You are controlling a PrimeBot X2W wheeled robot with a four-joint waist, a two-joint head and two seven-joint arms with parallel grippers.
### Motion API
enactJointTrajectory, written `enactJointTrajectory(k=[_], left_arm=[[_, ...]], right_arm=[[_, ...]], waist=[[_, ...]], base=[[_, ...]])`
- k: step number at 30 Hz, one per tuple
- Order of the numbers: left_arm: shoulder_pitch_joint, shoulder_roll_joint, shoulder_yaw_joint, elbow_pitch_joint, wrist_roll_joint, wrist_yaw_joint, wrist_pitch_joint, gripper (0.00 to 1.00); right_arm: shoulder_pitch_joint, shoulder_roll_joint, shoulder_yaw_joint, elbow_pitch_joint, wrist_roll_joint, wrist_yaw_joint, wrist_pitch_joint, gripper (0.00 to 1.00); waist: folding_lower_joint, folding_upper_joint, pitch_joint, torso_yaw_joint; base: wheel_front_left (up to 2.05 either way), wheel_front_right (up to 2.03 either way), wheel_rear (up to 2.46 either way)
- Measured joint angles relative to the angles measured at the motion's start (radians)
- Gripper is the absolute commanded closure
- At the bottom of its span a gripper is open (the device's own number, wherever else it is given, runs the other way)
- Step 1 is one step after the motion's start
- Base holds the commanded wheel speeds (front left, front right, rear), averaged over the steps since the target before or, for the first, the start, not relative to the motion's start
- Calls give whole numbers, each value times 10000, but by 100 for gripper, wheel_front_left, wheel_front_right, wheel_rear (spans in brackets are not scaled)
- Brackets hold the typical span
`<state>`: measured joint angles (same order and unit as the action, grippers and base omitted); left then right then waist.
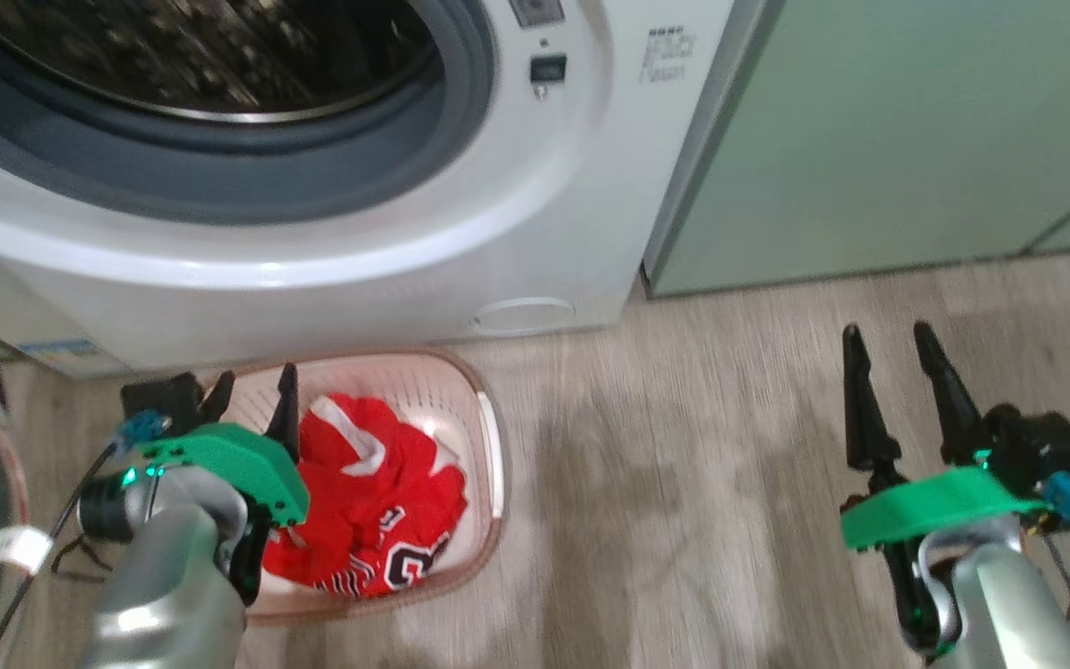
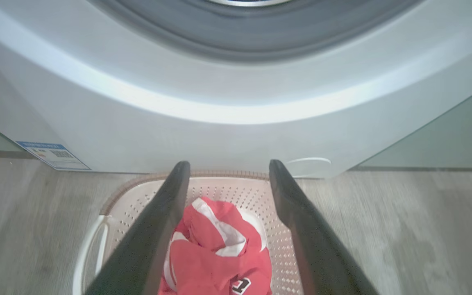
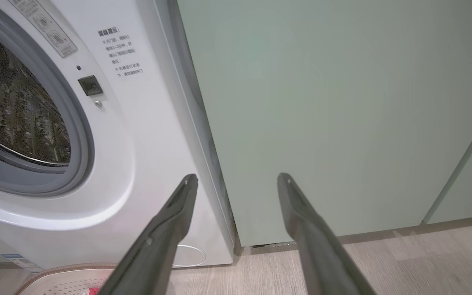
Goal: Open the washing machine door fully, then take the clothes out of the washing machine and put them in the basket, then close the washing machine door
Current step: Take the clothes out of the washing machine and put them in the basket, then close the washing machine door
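Here, wood-look floor (image 1: 730, 483), washing machine (image 1: 312, 255) beside green cabinet (image 1: 869, 139). Red jersey (image 1: 368, 502) lies in basket (image 1: 490, 437). Left gripper (image 1: 256, 373), right gripper (image 1: 888, 330) both spread, empty.

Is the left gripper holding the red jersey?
No, the left gripper is open, and the clothes lie loose in the basket below it.

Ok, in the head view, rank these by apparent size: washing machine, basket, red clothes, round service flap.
Largest to smallest:
1. washing machine, cropped by the frame
2. basket, partly behind the left arm
3. clothes
4. service flap
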<state>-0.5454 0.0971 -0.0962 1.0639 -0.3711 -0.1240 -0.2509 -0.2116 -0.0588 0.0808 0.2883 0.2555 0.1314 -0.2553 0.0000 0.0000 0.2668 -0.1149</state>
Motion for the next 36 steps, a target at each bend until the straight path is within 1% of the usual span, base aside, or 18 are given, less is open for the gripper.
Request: enactJointTrajectory(k=[6,12,15,22,28,36], left_arm=[[1557,198,736,-2199,23,-4,-2,0],[2832,242,1528,-4209,527,-6,-4,0],[3411,174,1885,-4915,849,-6,-15,0],[4519,-79,2523,-5823,1158,-6,-15,0],[4612,-136,2702,-6078,1248,-6,-15,0],[4612,-140,2648,-6069,1321,-6,-15,0]], right_arm=[[635,8,-33,6,82,0,0,0],[1034,33,-35,6,100,0,0,0],[1203,40,-36,4,111,0,0,0],[1413,56,-117,-6,113,0,0,0],[1541,67,-209,-10,199,0,0,0],[1540,79,-205,-13,278,0,0,0]], waist=[[0,0,-1126,200],[0,0,-1973,349],[0,0,-2305,397],[0,0,-2703,462],[0,0,-2789,567],[0,0,-2825,607]], base=[[0,0,0],[0,0,0],[0,0,0],[0,0,0],[0,0,0],[0,0,0]])
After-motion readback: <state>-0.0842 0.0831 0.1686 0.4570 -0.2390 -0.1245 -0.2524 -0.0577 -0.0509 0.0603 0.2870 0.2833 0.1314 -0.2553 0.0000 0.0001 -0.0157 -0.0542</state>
